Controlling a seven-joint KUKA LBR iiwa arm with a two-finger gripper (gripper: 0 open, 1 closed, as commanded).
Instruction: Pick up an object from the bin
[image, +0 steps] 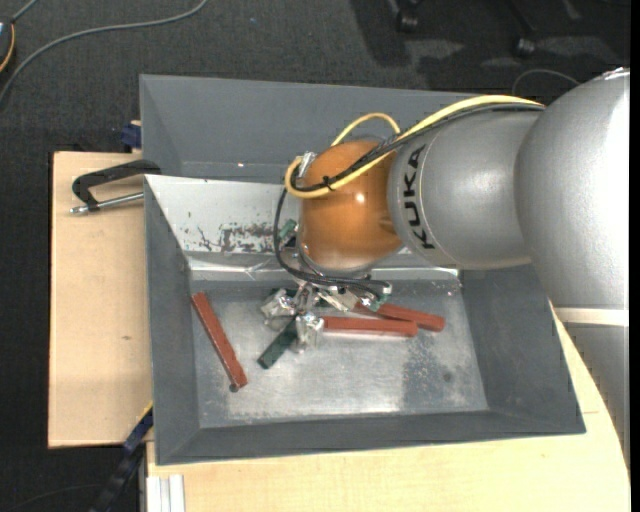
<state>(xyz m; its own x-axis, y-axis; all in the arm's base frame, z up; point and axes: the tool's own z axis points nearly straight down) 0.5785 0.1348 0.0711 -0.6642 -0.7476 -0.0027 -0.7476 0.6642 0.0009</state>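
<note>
The jaws sit low over the middle of the bin (520, 385), under the orange wrist cover (345, 210), at the upper end of one dark green stick (277, 349). I cannot tell whether they are apart or clamped. Nearest, by the left wall, one brown-red stick (218, 340) lies slanted. Farther back, two red sticks (385, 325) lie close together, pointing toward the right wall.
</note>
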